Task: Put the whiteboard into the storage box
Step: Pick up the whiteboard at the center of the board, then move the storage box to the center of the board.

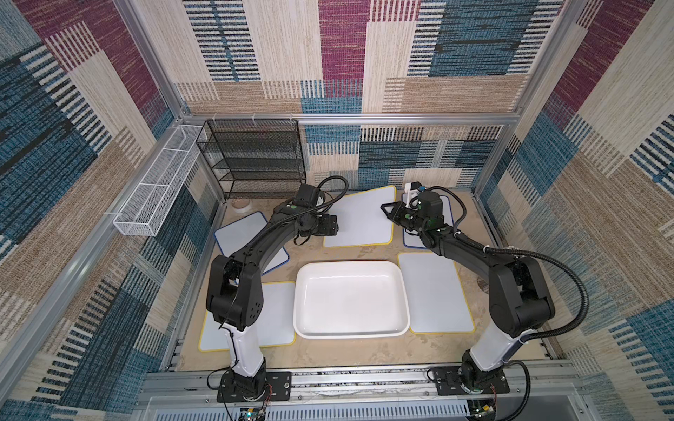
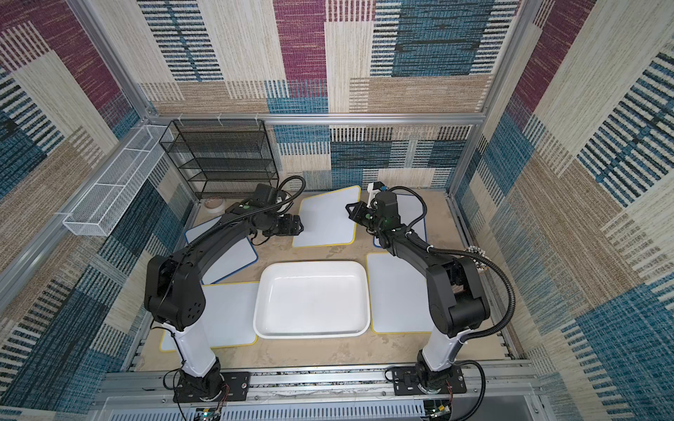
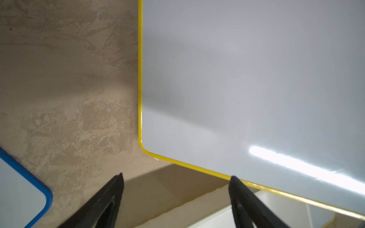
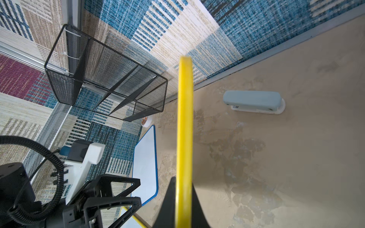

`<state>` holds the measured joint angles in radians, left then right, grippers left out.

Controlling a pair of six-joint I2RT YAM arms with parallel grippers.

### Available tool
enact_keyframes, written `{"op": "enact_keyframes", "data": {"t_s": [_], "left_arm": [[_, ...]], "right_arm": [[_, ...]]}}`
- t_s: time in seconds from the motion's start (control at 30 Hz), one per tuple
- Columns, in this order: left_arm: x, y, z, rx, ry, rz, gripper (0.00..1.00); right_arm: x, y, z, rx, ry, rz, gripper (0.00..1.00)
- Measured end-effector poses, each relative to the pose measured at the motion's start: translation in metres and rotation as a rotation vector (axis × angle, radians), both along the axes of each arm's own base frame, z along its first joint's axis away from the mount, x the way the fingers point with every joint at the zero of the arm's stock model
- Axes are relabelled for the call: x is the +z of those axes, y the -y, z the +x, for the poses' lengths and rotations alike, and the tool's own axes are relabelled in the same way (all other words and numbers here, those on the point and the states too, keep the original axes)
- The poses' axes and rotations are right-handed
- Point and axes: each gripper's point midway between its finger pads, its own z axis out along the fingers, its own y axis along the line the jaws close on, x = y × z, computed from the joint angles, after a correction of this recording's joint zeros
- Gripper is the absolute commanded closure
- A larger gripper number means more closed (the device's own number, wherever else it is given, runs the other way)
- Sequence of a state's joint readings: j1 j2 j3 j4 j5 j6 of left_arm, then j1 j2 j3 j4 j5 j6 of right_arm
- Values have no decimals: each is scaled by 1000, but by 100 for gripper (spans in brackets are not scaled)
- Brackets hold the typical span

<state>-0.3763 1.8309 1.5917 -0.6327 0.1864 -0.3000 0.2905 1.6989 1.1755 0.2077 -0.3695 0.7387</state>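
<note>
A tan, mottled tabletop (image 1: 328, 351) lies inside an aluminium-framed enclosure whose walls (image 1: 343, 54) carry woven patchwork in blue, magenta and beige. A black mesh shelf rack (image 1: 255, 156) stands in the far left corner. The white storage box (image 1: 349, 262) sits near the front centre. The yellow-edged whiteboard (image 1: 359, 218) is just beyond the box's far rim, outside it, with its writing face up. A shadow under its near edge in the left wrist view shows it raised off the tabletop. Foreshortening leaves its long axis uncertain. The right hand (image 1: 383, 207) is clenched on the board's right edge, which is seen edge-on between the jaws in the right wrist view. The left hand (image 3: 176, 175) is released, its jaws spread at the opposite side; contact cannot be judged.
</note>
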Motion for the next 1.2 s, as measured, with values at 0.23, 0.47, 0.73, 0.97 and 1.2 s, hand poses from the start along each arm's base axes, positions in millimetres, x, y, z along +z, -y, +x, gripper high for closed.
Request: {"op": "enact_keyframes", "data": {"t_s": [0.23,0.47,0.73,0.97,1.2], "left_arm": [[20,0,-38,-16,17,-27,14],[26,16,-90,-52,-12,-82,16],[27,46,-150,-107,-59,-128,17],[6,60,-187,-97,-143,-124,18],[-28,70,-191,-61,-235,-93,19]], "right_arm": [[36,13,-8,-47,67,-35,96],[79,32,-29,-111,148,-79,96],[122,61,-65,-194,216,-136,97],[138,81,-99,-240,232,-175,96],[148,95,-123,-271,247,-212,96]]}}
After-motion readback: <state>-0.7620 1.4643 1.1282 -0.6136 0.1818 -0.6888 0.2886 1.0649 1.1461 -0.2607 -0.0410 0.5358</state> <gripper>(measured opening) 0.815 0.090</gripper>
